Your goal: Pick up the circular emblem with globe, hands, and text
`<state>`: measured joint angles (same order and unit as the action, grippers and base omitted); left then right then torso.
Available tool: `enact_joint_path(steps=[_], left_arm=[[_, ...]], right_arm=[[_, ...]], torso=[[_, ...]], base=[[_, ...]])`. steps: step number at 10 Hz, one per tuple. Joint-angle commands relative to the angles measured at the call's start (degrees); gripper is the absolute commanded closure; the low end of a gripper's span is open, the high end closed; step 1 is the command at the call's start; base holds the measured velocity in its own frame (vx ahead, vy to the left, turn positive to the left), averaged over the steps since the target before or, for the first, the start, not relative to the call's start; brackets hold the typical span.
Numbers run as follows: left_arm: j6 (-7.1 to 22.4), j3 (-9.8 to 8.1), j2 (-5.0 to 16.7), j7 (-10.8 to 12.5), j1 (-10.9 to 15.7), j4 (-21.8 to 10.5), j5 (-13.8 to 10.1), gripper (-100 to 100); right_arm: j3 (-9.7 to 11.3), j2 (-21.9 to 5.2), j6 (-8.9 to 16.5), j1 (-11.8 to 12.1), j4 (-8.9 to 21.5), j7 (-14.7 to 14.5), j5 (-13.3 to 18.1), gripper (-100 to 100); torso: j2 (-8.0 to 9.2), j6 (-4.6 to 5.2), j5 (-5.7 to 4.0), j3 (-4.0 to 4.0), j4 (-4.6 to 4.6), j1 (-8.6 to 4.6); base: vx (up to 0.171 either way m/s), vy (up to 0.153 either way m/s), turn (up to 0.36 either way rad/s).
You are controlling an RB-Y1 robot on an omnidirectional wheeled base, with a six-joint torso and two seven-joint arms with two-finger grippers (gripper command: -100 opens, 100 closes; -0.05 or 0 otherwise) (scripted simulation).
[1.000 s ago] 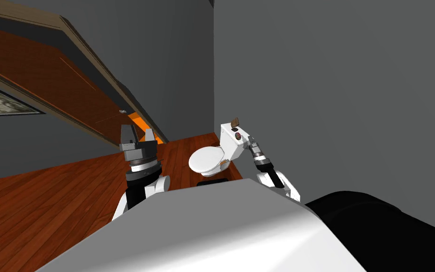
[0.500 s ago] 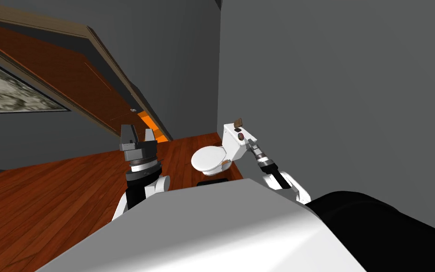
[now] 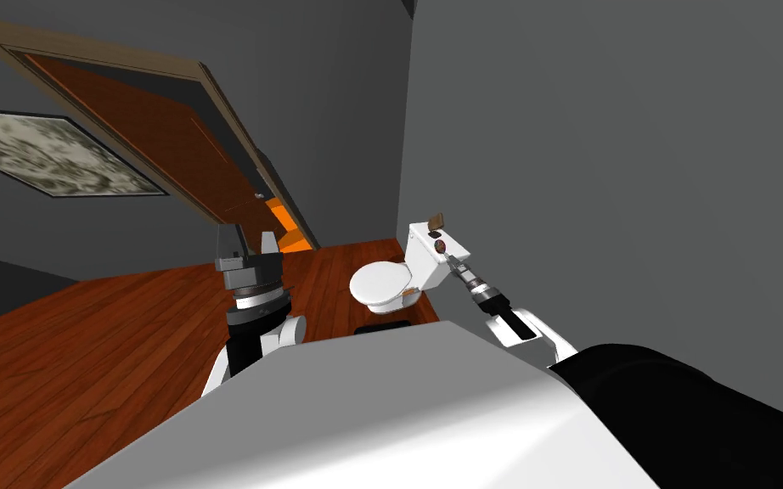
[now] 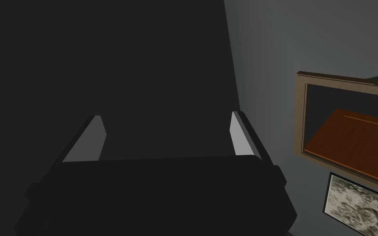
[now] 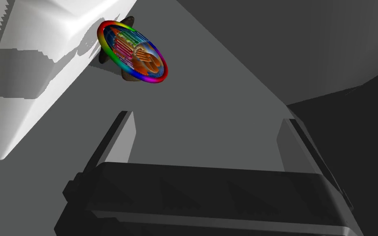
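Rainbow-rimmed emblem is sitting on the white tank of the toilet, at the tank's edge nearest the right gripper.

Change since a second ago: the whole head view is rolling and swinging, with the door and framed picture sliding across together. That is my own turning, not the things moving. The right arm is stretching further out as I turn, and its gripper is keeping its place just beside the tank.

Meaning for the task: still approaching, nothing grasped yet. The right fingers are standing wide apart with only grey wall between them. The emblem is lying beyond the fingertips and off to one side, outside the gap. Judgement: the hand is needing a sideways shift toward the tank before closing.

Around: a small brown item is standing on the tank behind the emblem. The wall is running close behind the tank. The wood floor is spreading out to the left.

In the way: the tank's edge is sitting close to one finger and is likely to catch it. The disc is showing at a slant, so the blades may be slipping off its rim.

Left gripper is idling, raised in front of the chest, fingers spread and empty
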<state>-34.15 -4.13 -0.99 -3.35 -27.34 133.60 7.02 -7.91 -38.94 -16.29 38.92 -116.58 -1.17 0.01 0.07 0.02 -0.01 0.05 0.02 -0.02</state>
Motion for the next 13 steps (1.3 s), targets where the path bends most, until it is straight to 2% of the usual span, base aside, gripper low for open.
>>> enact_joint_path(steps=[1, 2, 3, 4, 5, 6, 10, 11, 12, 13], left_arm=[[0.00, 0.00, 0.00, 0.00, 0.00, 0.00, 0.00, 0], [0.00, 0.00, 0.00, 0.00, 0.00, 0.00, 0.00, 0], [0.00, 0.00, 0.00, 0.00, 0.00, 0.00, 0.00, 0], [0.00, 0.00, 0.00, 0.00, 0.00, 0.00, 0.00, 0], [0.00, 0.00, 0.00, 0.00, 0.00, 0.00, 0.00, 0], [0.00, 0.00, 0.00, 0.00, 0.00, 0.00, 0.00, 0], [0.00, 0.00, 0.00, 0.00, 0.00, 0.00, 0.00, 0], [0.00, 0.00, 0.00, 0.00, 0.00, 0.00, 0.00, 0], [0.00, 0.00, 0.00, 0.00, 0.00, 0.00, 0.00, 0], [0.00, 0.00, 0.00, 0.00, -0.01, 0.00, 0.00, 0]], right_arm=[[-0.37, -2.86, 1.09, 1.15, 0.87, 0.49, 0.22, -100], [-0.37, -3.28, 1.09, 1.15, 0.87, 0.49, 0.22, -100], [-0.79, -5.55, 1.92, 2.06, 1.85, 1.04, 0.33, -100], [-0.79, -5.97, 1.92, 2.06, 1.85, 1.04, 0.33, -100], [-1.21, -8.24, 2.76, 2.96, 2.90, 1.60, 0.44, -100], [-1.21, -8.71, 2.76, 2.96, 2.90, 1.60, 0.44, -100], [-2.45, -16.45, 5.34, 5.58, 6.32, 3.28, 0.78, -100], [-2.45, -17.23, 5.34, 5.58, 6.32, 3.28, 0.78, -100], [-2.86, -19.61, 6.21, 6.43, 7.52, 3.84, 0.89, -100], [-2.86, -20.12, 6.21, 6.43, 7.52, 3.84, 0.89, -100]], torso=[[0.00, 0.00, 0.00, 0.00, 0.00, 0.00], [-0.01, -0.02, 0.00, -0.01, -0.01, 0.00], [-0.03, 0.01, 0.00, -0.01, -0.01, -0.01], [-0.03, -0.01, 0.00, -0.02, -0.01, 0.00], [-0.04, 0.01, 0.00, -0.02, -0.01, 0.00], [-0.03, -0.01, 0.00, -0.02, -0.01, -0.01], [-0.01, 0.01, 0.00, -0.01, 0.00, 0.00], [-0.02, -0.01, 0.00, -0.01, 0.00, 0.01], [-0.04, 0.02, 0.00, -0.02, -0.01, 0.00], [-0.04, 0.03, -0.01, -0.02, -0.01, -0.01]], base=[[-0.020, 0.008, 0.166], [-0.015, 0.002, 0.066], [-0.016, 0.008, 0.135], [-0.015, 0.004, 0.064], [-0.018, 0.006, 0.129], [-0.016, 0.004, 0.082], [-0.023, 0.010, 0.144], [-0.015, 0.004, 0.071], [-0.016, 0.006, 0.196], [-0.015, 0.005, -0.004]])
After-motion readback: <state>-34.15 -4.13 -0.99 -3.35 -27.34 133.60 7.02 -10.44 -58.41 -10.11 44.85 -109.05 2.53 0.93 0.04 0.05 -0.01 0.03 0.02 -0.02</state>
